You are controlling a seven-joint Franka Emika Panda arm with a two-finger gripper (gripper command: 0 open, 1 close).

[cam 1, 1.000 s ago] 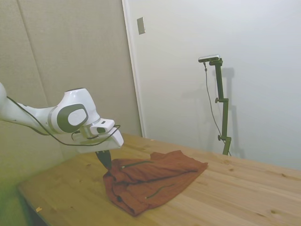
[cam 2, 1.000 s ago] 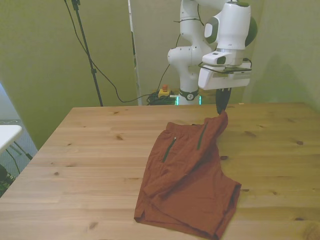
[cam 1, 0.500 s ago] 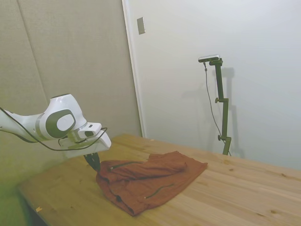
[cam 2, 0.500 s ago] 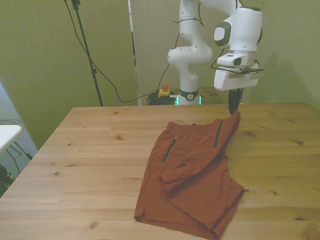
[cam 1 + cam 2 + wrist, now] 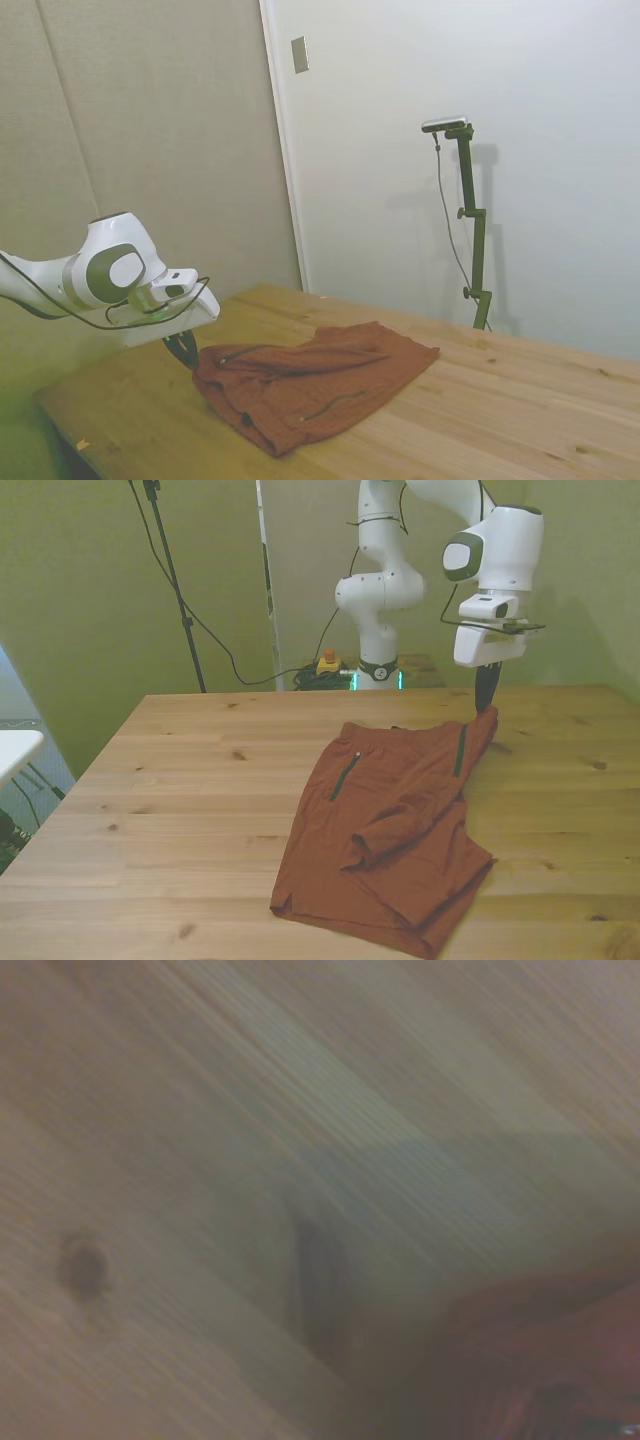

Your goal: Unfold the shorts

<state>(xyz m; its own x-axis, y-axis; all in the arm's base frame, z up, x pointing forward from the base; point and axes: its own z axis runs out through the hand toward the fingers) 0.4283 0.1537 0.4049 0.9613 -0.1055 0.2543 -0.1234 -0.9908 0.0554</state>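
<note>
Gripper (image 5: 486,702) pinches a corner of the shorts (image 5: 390,830) at the front view's right, lifted just off the table (image 5: 180,780). Waistband runs along the far edge; the legs point toward the near edge, one fold lying across the middle.

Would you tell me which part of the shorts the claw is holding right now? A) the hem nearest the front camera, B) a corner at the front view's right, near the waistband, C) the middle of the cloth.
B: the claw pinches the shorts at that raised far corner.
</note>
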